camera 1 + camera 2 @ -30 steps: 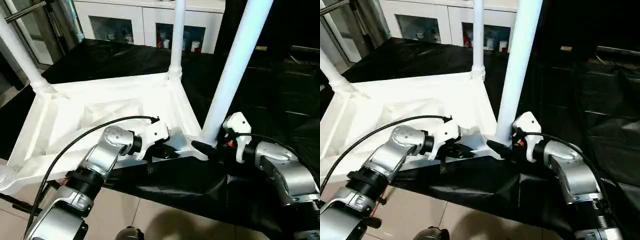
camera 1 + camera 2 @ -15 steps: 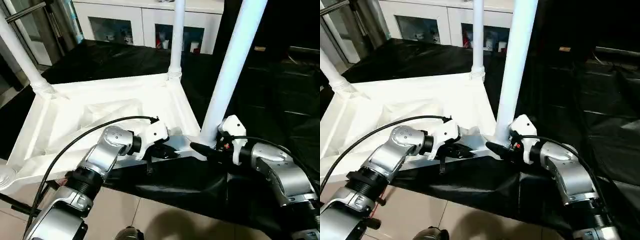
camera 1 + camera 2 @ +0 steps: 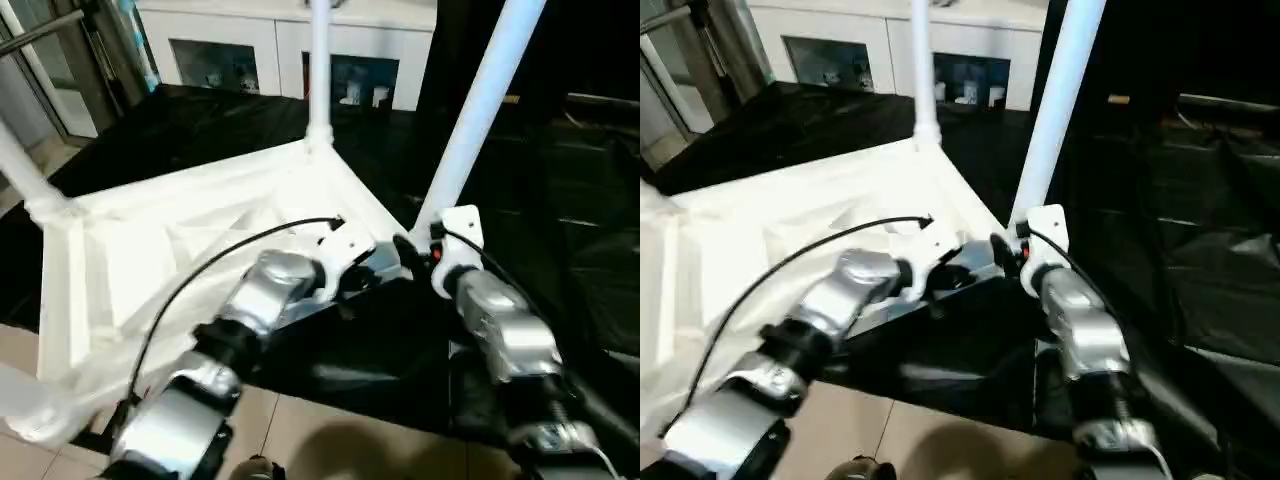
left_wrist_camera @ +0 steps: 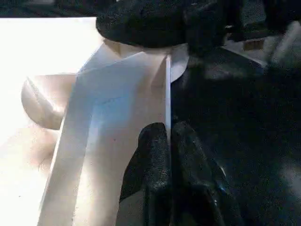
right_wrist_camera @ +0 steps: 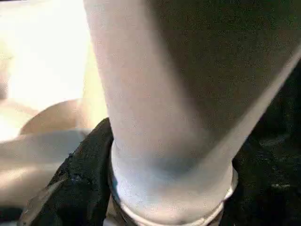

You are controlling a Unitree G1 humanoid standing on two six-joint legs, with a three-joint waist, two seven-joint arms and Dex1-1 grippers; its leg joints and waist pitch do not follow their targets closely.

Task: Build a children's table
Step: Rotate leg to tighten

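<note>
The children's table (image 3: 180, 250) lies upside down on black sheeting (image 3: 380, 340). Left end effector (image 4: 168, 141) is clenched on its near rim. Right end effector (image 5: 113, 188) grasps the base of the near-right leg (image 3: 480, 110). White cabinet (image 3: 250, 50) stands beyond.

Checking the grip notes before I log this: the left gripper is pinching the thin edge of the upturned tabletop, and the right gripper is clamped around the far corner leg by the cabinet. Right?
Not quite. The left gripper does pinch the tabletop's thin edge, but the right gripper is around the base of the near leg, at the corner closest to the robot, as the right wrist view shows. The far leg stands untouched.
</note>
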